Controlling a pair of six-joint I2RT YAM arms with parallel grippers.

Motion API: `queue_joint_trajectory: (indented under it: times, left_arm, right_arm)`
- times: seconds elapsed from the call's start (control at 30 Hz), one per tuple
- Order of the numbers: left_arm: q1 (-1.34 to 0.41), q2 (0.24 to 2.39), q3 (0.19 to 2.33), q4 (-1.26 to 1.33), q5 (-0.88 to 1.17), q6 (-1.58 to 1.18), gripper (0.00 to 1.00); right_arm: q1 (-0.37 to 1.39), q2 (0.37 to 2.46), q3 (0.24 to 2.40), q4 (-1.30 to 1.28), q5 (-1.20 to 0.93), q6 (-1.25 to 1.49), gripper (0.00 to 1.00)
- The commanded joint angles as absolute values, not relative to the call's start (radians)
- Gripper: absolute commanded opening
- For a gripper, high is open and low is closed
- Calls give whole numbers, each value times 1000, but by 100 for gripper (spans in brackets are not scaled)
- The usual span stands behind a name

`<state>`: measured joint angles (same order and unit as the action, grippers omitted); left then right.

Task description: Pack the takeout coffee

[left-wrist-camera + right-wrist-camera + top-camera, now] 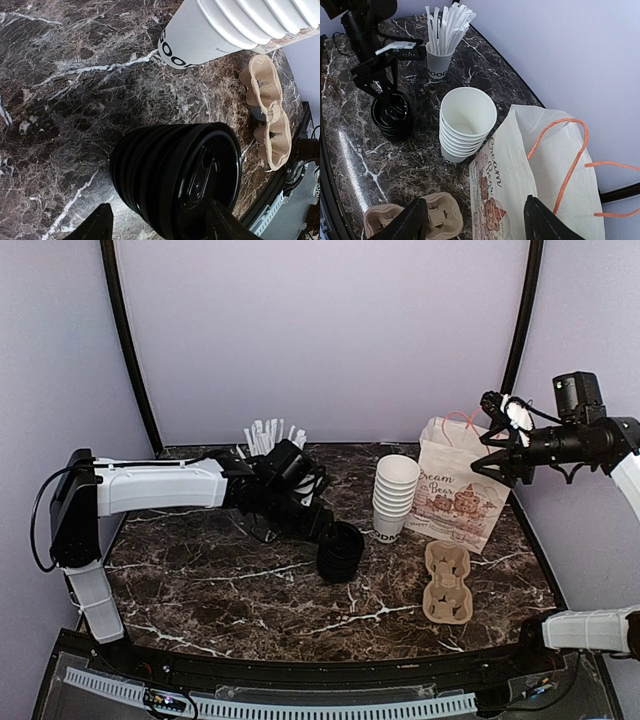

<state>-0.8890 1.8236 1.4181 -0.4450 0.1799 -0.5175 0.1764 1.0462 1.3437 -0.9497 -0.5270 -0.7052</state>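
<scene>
Midway along the worktop (220, 590), the left hand (159, 226) hangs spread over the black lids (340, 552); the right hand (475, 224), also spread, hovers above the paper bag (455, 502). Nothing looks packed yet.

My left arm (160, 485) reaches low from the table's (230, 590) left edge toward its middle, the left gripper (312, 522) tipped down with fingers spread. My right arm (590, 440) is raised over the far right corner, the right gripper (487, 437) parted and holding nothing.
</scene>
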Motion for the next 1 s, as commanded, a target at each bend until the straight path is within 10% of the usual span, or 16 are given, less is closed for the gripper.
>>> queue_joint_trajectory:
  times: [0.0, 0.97]
  left_arm:
    - [-894, 1835, 1445, -504, 152, -541, 67]
    - [-771, 1375, 1169, -409, -131, -433, 80]
  right_arm:
    - [180, 1048, 1389, -976, -639, -719, 70]
    - [758, 1426, 942, -375, -262, -559, 63]
